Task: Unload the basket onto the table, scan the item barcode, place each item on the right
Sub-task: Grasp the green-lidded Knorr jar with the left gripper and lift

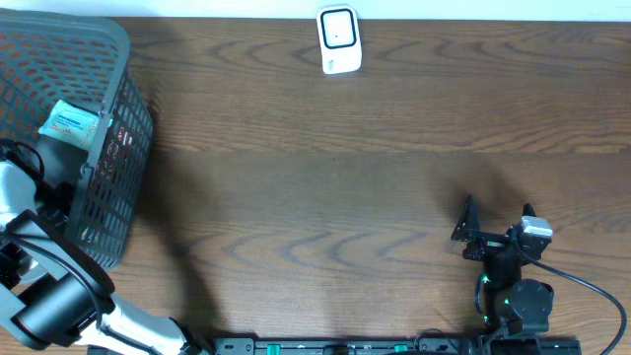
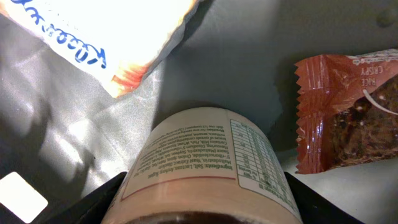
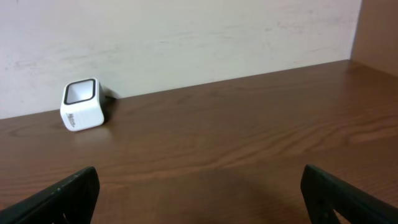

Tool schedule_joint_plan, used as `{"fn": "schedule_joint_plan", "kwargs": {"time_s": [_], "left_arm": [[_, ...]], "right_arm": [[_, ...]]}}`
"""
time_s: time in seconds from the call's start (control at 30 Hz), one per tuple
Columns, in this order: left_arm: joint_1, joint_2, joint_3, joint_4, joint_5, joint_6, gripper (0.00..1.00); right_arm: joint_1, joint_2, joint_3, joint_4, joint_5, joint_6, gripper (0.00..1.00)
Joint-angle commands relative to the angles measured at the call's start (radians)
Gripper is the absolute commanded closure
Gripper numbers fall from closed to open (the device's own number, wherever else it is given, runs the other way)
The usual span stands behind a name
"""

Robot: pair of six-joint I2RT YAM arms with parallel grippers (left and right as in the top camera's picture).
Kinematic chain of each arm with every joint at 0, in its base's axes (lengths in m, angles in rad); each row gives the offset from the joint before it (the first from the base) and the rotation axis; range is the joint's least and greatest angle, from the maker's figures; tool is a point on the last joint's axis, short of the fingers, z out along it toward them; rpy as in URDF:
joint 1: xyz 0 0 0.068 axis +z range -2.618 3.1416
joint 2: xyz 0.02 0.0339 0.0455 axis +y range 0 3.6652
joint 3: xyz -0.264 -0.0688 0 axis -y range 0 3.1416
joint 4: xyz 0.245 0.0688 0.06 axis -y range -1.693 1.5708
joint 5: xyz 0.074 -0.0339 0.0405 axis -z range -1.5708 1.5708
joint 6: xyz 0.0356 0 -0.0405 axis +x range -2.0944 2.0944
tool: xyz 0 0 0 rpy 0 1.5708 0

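At the far left of the counter (image 1: 345, 197), the left arm reaches down into the grey mesh basket (image 1: 123, 108). There the left end effector (image 2: 202, 200) is partly open, its dark fingers (image 2: 102, 200) flanking a labelled bottle (image 2: 208, 155) lying between a white-and-blue bag (image 2: 112, 31) and a brown snack wrapper (image 2: 348, 106); I cannot tell whether they are clamping it yet. The white scanner (image 1: 338, 39) stands at the far edge near the middle, and at the near right the right end effector (image 3: 199, 205) is released, spread wide over bare wood.
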Motion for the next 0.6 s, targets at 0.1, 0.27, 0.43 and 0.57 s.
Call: {"fn": "schedule_joint_plan", "kwargs": {"time_s": [0.1,0.27,0.43,0.57], "left_arm": [[0.003,-0.002,0.091,-0.076,-0.013,0.003,0.32],[0.002,-0.065,0.238,-0.175,0.029,-0.006,0.32],[0.000,-0.184,0.360,-0.222,0.188,-0.006,0.31],[-0.002,-0.303,0.404,-0.206,0.323,-0.006,0.32]], "right_arm": [[-0.006,-0.005,-0.001,-0.003,0.013,-0.011,0.01],[-0.006,-0.005,-0.001,-0.003,0.013,-0.011,0.01],[-0.006,-0.005,-0.001,-0.003,0.013,-0.011,0.01],[-0.006,-0.005,-0.001,-0.003,0.013,-0.011,0.01]]}}
